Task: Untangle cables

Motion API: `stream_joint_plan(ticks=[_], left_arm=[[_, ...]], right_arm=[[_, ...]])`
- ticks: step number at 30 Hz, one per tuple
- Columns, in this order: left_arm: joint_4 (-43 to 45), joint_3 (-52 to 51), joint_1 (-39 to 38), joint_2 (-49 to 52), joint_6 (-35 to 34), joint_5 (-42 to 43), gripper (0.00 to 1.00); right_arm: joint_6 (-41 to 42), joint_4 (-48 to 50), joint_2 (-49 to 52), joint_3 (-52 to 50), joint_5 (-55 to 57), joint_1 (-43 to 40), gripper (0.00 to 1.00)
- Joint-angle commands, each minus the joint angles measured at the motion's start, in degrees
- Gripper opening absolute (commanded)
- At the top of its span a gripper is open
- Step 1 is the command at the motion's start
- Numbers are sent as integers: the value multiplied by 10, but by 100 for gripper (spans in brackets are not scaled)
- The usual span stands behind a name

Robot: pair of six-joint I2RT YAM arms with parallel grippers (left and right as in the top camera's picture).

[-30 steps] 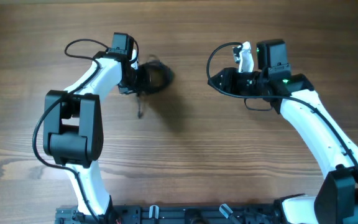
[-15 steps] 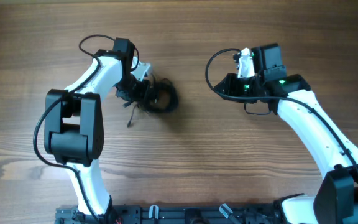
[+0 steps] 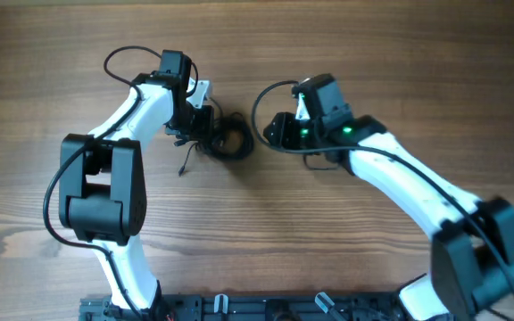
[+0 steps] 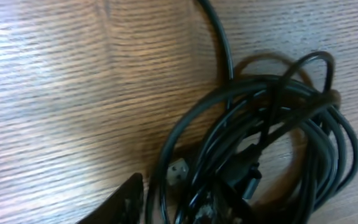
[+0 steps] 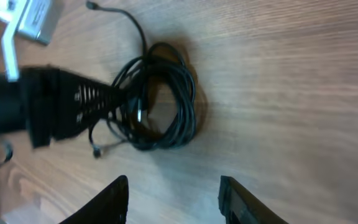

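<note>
- The cables (image 3: 232,141) lie as one loose black coil on the table (image 3: 373,53), just toward 11 o'clock of its centre in the overhead view. One thin tail (image 3: 186,163) trails out at the coil's 8 o'clock.
- The left gripper (image 3: 202,127) reaches into the coil from its 9 o'clock. Its fingers are partly open and still closing at the rim. The left wrist view shows only one fingertip (image 4: 131,198) beside the bundle.
- The right gripper (image 5: 174,202) hovers at the coil's 3 o'clock with its fingers spread apart and nothing between them.
- Expect the cords to be light, limp and slightly springy. If you lift one loop, the whole bundle will probably drag along with it.
- The smooth black jacket may slide through a loose pinch, so close firmly on a single strand.
- Take hold at a free end, not in the crossed middle. A small pale plug (image 4: 178,171) sits inside the coil near the left fingers. In the right wrist view, another plug end (image 5: 96,152) pokes out at the coil's 8 o'clock.
- Keep the plug tips out of the pinch, as they look small and easy to bend.
- The strands cross too densely to tell how many cords there are.
</note>
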Motion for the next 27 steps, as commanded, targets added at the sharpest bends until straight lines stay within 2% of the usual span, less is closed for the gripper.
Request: stream_joint_plan(ticks=[1,4,7,11,15,20,23,27], left_arm=[[0,-33,-3,11,-3,30,18],[2,-48,-3,11,-3,112,4],[-8,-62,-16,11,-3,150,4],[-9,-68,-62,11,-4,150,4],[-4,-68,-111,11,-29,150,4],[2,-68,-117,11,-37,138,4],[6,-68,-117,11,-94,53,5],[10,-68,-118,11,-95,53,4]], right_arm=[[31,54,59,4,-41,9,43],[58,103,96,4,-59,9,40],[70,111,111,4,-59,9,40],[70,101,111,4,-54,9,39],[76,44,111,4,17,12,40],[111,0,111,4,19,12,40],[110,-31,111,4,19,12,39],[137,-26,111,-7,29,12,31]])
